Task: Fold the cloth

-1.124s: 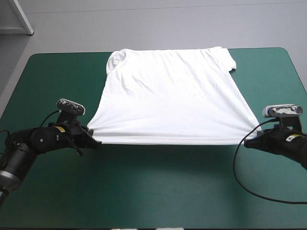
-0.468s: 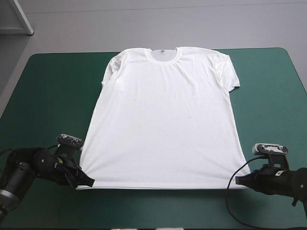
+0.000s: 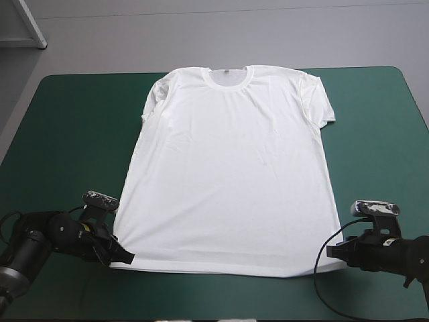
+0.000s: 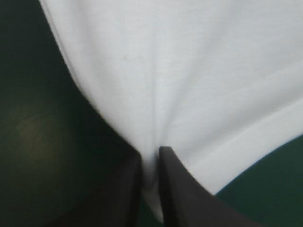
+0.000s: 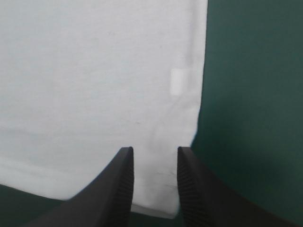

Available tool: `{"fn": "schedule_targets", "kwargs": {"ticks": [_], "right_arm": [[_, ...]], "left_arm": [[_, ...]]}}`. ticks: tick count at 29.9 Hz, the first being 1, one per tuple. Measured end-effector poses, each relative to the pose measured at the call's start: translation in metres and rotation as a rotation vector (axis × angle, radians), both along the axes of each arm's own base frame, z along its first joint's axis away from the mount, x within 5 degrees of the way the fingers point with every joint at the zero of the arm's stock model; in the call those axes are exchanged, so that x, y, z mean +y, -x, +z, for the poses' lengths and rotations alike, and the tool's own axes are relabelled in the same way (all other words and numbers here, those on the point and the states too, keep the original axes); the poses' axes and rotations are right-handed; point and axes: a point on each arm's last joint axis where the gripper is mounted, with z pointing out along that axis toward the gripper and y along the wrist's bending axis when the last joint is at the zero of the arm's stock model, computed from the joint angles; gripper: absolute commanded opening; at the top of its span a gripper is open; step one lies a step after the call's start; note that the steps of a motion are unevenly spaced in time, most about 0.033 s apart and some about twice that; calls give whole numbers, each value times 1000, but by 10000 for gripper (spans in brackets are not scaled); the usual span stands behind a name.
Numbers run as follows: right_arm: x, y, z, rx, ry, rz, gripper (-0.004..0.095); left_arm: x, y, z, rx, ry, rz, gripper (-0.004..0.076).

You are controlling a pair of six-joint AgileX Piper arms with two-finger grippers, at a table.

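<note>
T-shirt (image 3: 234, 168) flat; left gripper (image 4: 150, 152) pinches hem corner; right gripper (image 5: 155, 150) narrowly parted, seemingly loose.

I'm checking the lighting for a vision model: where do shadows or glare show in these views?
High view: even light, no glare on the T-shirt, only a thin shadow along its near hem. Left wrist view: the cover beside the left gripper lies in deep shade, with one faint sheen. Right wrist view: evenly lit, a narrow shadow along the T-shirt's side edge.
</note>
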Motion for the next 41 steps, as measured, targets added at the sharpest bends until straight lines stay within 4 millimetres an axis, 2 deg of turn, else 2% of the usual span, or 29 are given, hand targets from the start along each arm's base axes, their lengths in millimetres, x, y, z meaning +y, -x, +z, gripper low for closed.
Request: {"fn": "schedule_targets", "kwargs": {"ticks": [3,5,9,11,15,17,21,27,30,32,35,41], "right_arm": [[0,0,0,-3,-6,-2,361],[0,0,0,-4,-7,-1,361],[-2,-4,5,-50,33,21,360],[-5,-12,20,-139,68,10,360],[-11,-33,62,-339,109,-35,360],[-13,-44,76,-391,120,-46,360],[-18,-70,91,-408,130,-42,360],[-21,-106,92,-375,111,-24,361],[-22,-117,85,-356,101,-5,363],[-22,-122,81,-347,96,4,400],[-23,-128,77,-342,95,5,463],[-24,-133,74,-342,100,-1,465]], "left_arm": [[-1,0,0,-1,10,-6,408],[-1,0,0,-1,13,-8,461],[-1,-4,3,-38,5,-6,466],[1,-13,14,-126,-10,19,466],[4,-49,55,-378,-20,123,465],[5,-66,69,-438,-30,150,452],[1,-120,83,-466,-45,169,447],[-10,-199,71,-393,-49,177,445],[-13,-230,56,-326,-43,197,445],[-16,-248,46,-289,-20,211,445],[-13,-268,35,-256,39,255,445],[4,-292,11,-169,102,287,445]]}}
